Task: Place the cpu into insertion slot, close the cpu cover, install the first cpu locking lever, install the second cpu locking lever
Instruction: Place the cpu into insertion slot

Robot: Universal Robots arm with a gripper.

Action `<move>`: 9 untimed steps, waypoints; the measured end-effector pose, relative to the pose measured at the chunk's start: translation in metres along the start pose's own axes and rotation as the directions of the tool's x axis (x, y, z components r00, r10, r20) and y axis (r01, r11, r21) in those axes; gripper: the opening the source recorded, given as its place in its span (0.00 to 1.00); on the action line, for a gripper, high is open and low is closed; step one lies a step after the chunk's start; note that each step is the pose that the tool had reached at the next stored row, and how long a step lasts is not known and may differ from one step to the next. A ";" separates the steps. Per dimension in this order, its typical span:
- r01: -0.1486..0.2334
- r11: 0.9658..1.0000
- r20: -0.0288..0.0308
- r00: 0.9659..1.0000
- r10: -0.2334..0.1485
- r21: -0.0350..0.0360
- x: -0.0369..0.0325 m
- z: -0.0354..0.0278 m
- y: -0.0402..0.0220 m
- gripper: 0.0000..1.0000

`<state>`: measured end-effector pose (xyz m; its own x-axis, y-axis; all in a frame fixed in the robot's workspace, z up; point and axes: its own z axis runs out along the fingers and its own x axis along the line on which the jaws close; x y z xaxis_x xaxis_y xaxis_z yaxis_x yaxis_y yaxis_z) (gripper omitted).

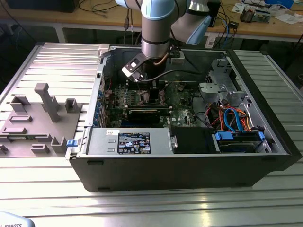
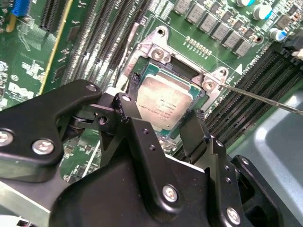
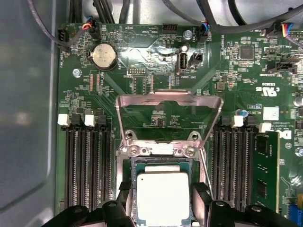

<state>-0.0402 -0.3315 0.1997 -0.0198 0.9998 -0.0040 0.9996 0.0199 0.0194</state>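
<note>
Exterior view: one robot arm (image 1: 156, 28) reaches down into one open computer case (image 1: 189, 168) that lies on a ribbed metal table (image 1: 47, 189). One grey fixture block (image 1: 45, 101) stands on the table at the exterior view's left, apart from the case.

First wrist view: one gripper (image 3: 163, 204) with two black fingers (image 3: 124, 201) is over the green motherboard (image 3: 142, 66). The fingers stand part open on two opposite sides of the one cpu (image 3: 163, 189), not gripping it. The cpu lies flat, silver top upward, inside the insertion slot (image 3: 161, 162). One cpu cover (image 3: 168, 97), a silver frame with a square window, stands swung up and away from the slot, hinged at the slot's edge; green board shows through its window. Two banks of long black memory slots (image 3: 90, 170) flank the insertion slot, one on each side. One round coin cell (image 3: 103, 56) sits on the board beyond the cover.

Second wrist view: the same two fingers bracket the cpu in the slot. One thin metal rod (image 2: 265, 100) runs outward from a screwed corner bracket (image 2: 210, 82) of the slot.
</note>
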 end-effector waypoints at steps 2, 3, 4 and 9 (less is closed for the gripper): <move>0.000 1.000 -0.017 1.000 0.000 0.000 0.0001 0.0000 0.0000 0.62; -0.001 1.000 -0.017 1.000 0.001 0.000 0.0001 0.0000 0.0000 0.62; -0.001 1.000 -0.017 1.000 0.001 0.000 0.0000 0.0000 0.0000 0.62; -0.001 1.000 -0.018 1.000 0.001 0.000 0.0000 0.0000 -0.0001 0.62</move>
<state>-0.0403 -0.3315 0.1997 -0.0195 0.9997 0.0145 0.9996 0.0193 0.0198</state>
